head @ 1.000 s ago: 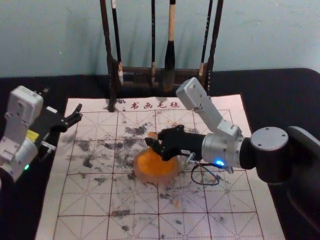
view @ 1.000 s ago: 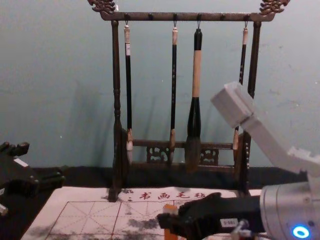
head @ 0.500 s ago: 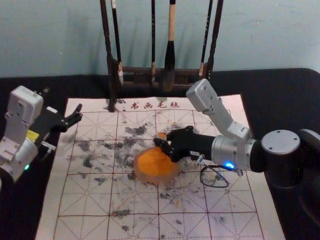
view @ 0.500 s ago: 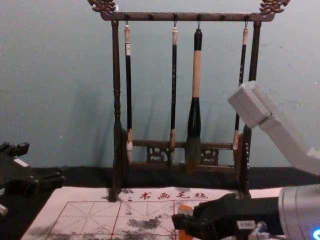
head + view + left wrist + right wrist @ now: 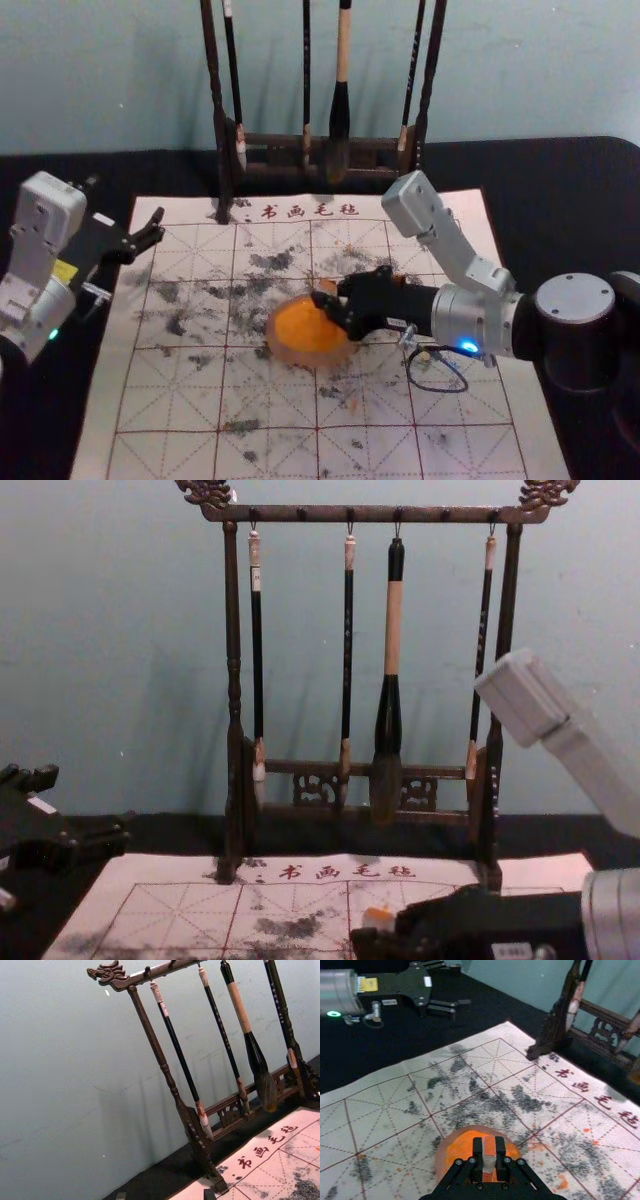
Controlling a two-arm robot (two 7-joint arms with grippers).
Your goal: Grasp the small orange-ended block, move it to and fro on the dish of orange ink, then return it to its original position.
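Right hand (image 5: 328,299) at the dish (image 5: 298,357) pinches the block (image 5: 489,1152), its lower end seemingly hidden.

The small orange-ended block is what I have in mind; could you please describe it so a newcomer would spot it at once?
Before the brush rack lies a gridded mat bearing a round dish of orange ink. There, the right gripper pinches the block. Unlike the broad ink patch, it is narrow and pale-sided, with one orange end.
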